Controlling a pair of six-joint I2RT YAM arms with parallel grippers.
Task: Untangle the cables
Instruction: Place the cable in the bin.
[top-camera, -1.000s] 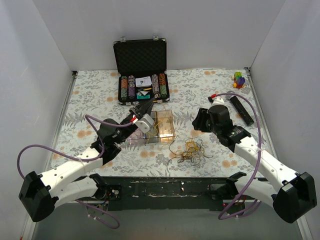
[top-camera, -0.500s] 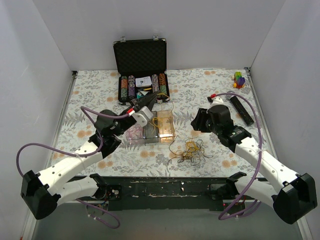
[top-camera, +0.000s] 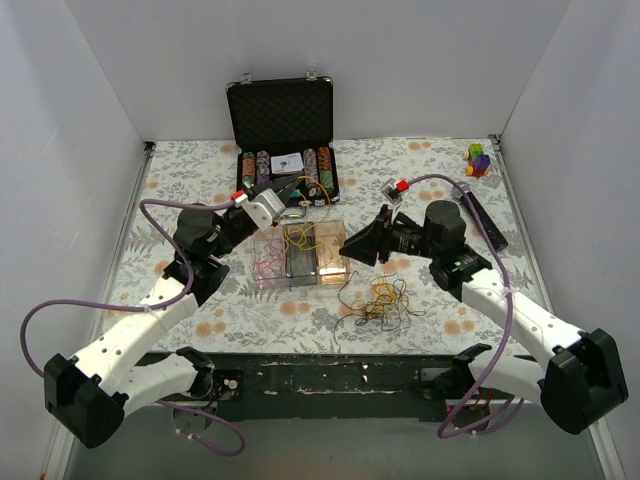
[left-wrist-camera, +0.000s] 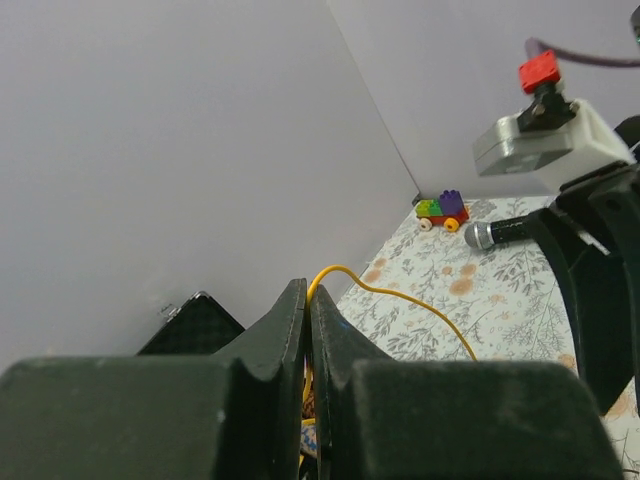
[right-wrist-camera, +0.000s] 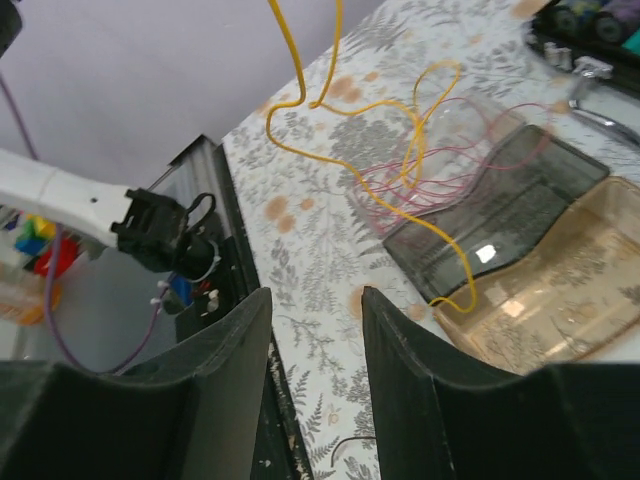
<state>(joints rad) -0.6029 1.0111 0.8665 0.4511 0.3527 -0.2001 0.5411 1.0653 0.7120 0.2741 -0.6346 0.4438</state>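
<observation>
My left gripper (top-camera: 296, 191) is shut on a yellow cable (top-camera: 312, 205) and holds it up above the three-part organizer box (top-camera: 300, 268). In the left wrist view the yellow cable (left-wrist-camera: 405, 302) comes out between the closed fingertips (left-wrist-camera: 296, 295). The cable runs down over the dark middle compartment. A thin pink cable (right-wrist-camera: 455, 140) lies in the clear compartment. My right gripper (top-camera: 350, 246) is open and empty, pointing left just right of the box; in its own view (right-wrist-camera: 316, 300) the box and the yellow cable are just ahead. A tangle of cables (top-camera: 382, 301) lies in front of the box.
An open black poker-chip case (top-camera: 284, 110) stands behind the box. A toy brick car (top-camera: 479, 158) is at the back right corner. A black microphone (top-camera: 488, 222) lies at the right. The table's front rail (top-camera: 330, 375) is near the tangle.
My left gripper rose, pulling the yellow cable up from the box. My right gripper swung left and now points at the box.
</observation>
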